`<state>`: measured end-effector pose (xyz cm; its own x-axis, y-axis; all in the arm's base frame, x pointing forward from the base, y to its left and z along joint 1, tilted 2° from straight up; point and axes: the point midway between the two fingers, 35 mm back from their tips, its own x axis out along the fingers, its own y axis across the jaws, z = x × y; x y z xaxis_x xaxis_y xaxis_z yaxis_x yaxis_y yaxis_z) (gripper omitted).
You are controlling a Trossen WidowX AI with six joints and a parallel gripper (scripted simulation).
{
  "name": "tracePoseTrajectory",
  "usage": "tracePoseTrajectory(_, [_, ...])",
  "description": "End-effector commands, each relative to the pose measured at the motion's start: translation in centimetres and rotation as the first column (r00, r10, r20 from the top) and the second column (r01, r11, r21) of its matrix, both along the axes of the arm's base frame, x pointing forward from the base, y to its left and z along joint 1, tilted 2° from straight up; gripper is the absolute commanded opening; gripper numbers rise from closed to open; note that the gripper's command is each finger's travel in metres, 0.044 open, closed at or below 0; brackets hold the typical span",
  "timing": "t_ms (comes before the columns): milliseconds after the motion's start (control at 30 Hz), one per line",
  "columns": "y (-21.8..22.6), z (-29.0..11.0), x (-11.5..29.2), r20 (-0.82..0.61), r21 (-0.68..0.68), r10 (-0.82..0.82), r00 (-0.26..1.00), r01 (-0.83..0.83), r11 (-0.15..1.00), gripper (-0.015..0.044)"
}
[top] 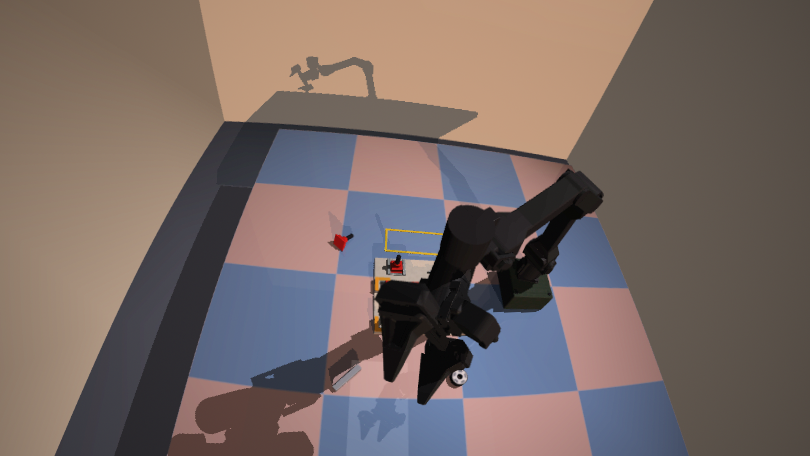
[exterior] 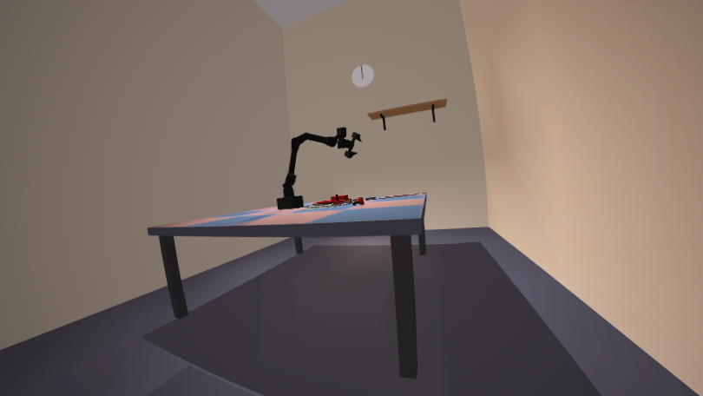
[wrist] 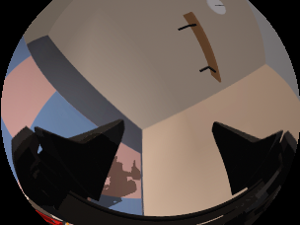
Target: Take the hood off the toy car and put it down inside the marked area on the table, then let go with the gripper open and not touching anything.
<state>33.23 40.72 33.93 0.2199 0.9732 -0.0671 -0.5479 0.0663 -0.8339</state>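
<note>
We see the toy car (exterior: 333, 200) on the checkered table (exterior: 295, 228) near the yellow marked area (top: 408, 241), mostly hidden in the top view by our arm, whose gripper (top: 416, 376) hangs high above, fingers spread wide, holding nothing.

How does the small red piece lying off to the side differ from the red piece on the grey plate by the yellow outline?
The lone red piece lies tipped on bare checkered table, its black stub sideways. The red piece on the grey plate stands with its stub up, beside the marked area. Both are red with black stubs.
</note>
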Motion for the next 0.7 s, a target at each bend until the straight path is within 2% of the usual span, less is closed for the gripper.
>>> tracePoseTrajectory(0, [-1.6, -4.4, 2.3, -0.243, -0.096, -0.128, 0.961, 0.107, 0.99, 0.044])
tracePoseTrajectory(167, [-4.4, -8.9, 4.1, -0.469, -0.22, -0.303, 0.83, 0.222, 0.95, 0.044])
tracePoseTrajectory(333, [-7.7, -13.2, 5.0, -0.623, -0.36, -0.477, 0.62, 0.314, 0.879, 0.044])
tracePoseTrajectory(500, [-11.6, -17.0, 5.5, -0.689, -0.504, -0.625, 0.366, 0.378, 0.777, 0.044])
tracePoseTrajectory(667, [-15.8, -20.4, 5.2, -0.678, -0.645, -0.73, 0.089, 0.405, 0.649, 0.044])
